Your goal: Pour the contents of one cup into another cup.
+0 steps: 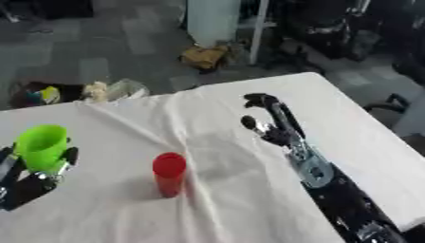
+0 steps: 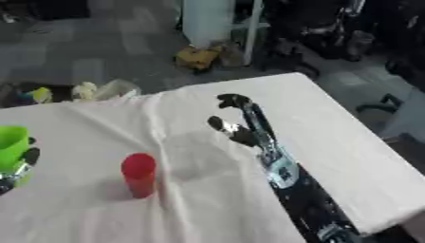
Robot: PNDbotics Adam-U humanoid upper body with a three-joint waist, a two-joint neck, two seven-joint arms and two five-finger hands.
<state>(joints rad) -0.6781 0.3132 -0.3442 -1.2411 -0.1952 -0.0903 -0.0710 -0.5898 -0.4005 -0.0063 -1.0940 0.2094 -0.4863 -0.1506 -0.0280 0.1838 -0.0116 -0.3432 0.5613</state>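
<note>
A red cup (image 1: pixel 169 173) stands upright on the white tablecloth, near the middle front. At the left edge my left hand (image 1: pixel 33 175) is shut on a bright green cup (image 1: pixel 41 146), held upright with its mouth facing up. My right hand (image 1: pixel 272 121) hovers over the cloth to the right of the red cup, well apart from it. Its fingers are loosely curved with the thumb spread, and it holds nothing. I cannot see what is inside either cup.
The white cloth (image 1: pixel 224 142) is creased and covers a table (image 1: pixel 365 142) whose right edge runs diagonally. Beyond the far edge lie a bag (image 1: pixel 37 94), crumpled plastic (image 1: pixel 116 89) and a yellow bundle (image 1: pixel 203 56) on the floor.
</note>
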